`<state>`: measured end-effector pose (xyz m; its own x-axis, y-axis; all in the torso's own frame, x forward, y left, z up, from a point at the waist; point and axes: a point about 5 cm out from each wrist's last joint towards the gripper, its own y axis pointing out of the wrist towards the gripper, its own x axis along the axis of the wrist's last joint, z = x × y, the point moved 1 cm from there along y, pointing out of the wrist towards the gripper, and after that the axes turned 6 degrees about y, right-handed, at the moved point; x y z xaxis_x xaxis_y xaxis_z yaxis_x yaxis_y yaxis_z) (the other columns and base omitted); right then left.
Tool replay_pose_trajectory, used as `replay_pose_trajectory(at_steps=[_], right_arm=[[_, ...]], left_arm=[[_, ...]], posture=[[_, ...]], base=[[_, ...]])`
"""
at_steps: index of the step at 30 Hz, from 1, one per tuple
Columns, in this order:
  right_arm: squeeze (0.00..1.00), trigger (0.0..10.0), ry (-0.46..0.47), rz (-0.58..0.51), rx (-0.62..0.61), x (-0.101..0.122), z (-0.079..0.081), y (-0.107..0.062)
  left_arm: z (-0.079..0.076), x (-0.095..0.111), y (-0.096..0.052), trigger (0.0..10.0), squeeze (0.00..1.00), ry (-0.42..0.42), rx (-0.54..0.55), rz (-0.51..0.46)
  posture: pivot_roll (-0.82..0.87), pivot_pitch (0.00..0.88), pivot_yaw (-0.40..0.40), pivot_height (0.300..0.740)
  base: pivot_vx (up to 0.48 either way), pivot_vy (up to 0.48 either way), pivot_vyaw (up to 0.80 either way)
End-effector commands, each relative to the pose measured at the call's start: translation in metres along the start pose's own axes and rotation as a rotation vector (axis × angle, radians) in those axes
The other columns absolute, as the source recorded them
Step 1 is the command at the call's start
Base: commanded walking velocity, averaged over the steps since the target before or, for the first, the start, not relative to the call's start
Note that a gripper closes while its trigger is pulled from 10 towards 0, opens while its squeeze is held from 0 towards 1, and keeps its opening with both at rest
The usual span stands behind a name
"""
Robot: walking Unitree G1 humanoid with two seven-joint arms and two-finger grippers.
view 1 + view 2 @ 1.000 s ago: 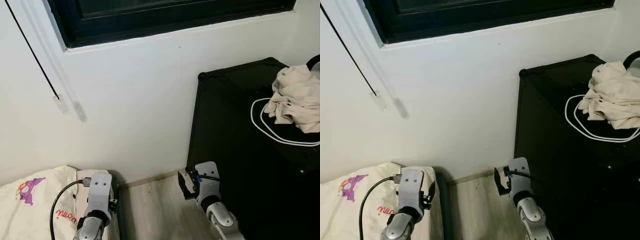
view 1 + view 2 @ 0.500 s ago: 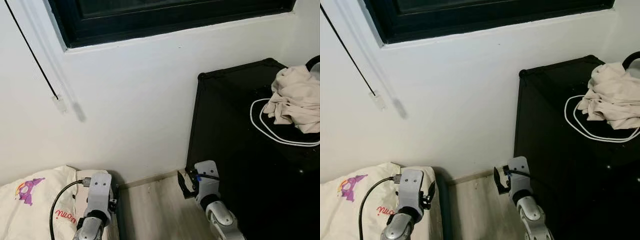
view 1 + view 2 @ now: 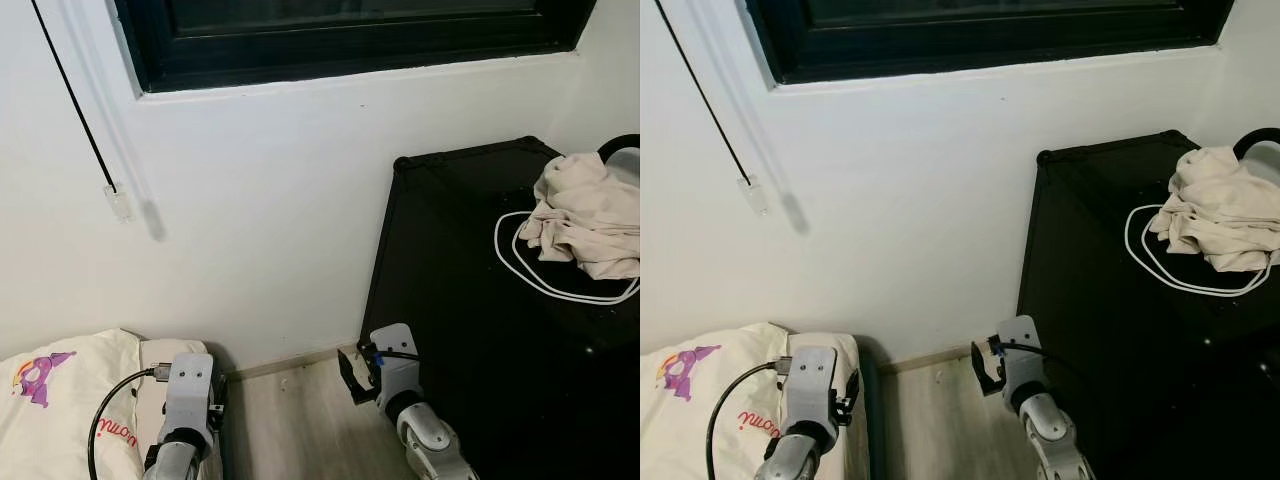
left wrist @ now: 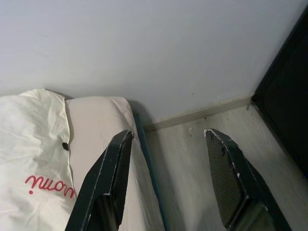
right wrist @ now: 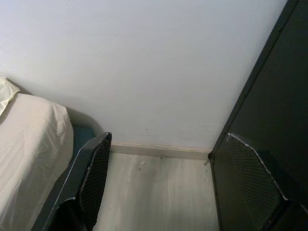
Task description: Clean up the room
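Beige cloth (image 3: pixel 588 212) on black cabinet (image 3: pixel 470 300) unmoved since earlier; left tool (image 4: pixel 168 180) and right tool (image 5: pixel 185 185) both released.

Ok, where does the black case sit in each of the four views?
Left eye view: black case on the robot's right, against the wall, beige cloth on top.
Right eye view: same place.
Left wrist view: dark edge where the baseboard ends.
Right wrist view: tall dark side bordering the floor.
Shared landmark: the baseboard.
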<state>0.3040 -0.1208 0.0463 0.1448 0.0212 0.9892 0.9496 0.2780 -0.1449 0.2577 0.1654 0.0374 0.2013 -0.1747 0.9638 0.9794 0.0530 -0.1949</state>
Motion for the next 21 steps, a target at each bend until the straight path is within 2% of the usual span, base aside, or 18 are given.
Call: replay_pose_trajectory(at_steps=[1, 6, 11, 21], right_arm=[[0.0, 10.0, 0.013, 0.024, -0.01, -0.0053, -0.0026, -0.002], [0.0, 10.0, 0.012, 0.025, -0.024, -0.0067, -0.0056, -0.0036], [0.0, 10.0, 0.013, 0.025, -0.033, -0.0075, -0.0073, -0.0051], [0.0, 10.0, 0.011, 0.025, -0.038, -0.0084, -0.0085, -0.0074]], left_arm=[[-0.0027, -0.0062, -0.0031, 10.0, 0.0, 0.003, -0.006, 0.019], [-0.0061, -0.0045, -0.0025, 10.0, 0.0, 0.013, -0.022, 0.011], [-0.0086, -0.0032, -0.0018, 10.0, 0.0, 0.027, -0.033, 0.012], [-0.0117, -0.0035, -0.0018, 10.0, 0.0, 0.01, -0.043, 0.014]], posture=[[0.01, 0.128, 0.011, 0.74], [0.01, 0.13, 0.015, 0.74], [0.0, 0.131, 0.022, 0.74], [0.0, 0.129, 0.022, 0.74]], base=[[0.0, 0.0, 0.0], [0.0, -0.303, 0.0], [0.0, -0.48, 0.0], [0.0, 0.0, 0.0]])
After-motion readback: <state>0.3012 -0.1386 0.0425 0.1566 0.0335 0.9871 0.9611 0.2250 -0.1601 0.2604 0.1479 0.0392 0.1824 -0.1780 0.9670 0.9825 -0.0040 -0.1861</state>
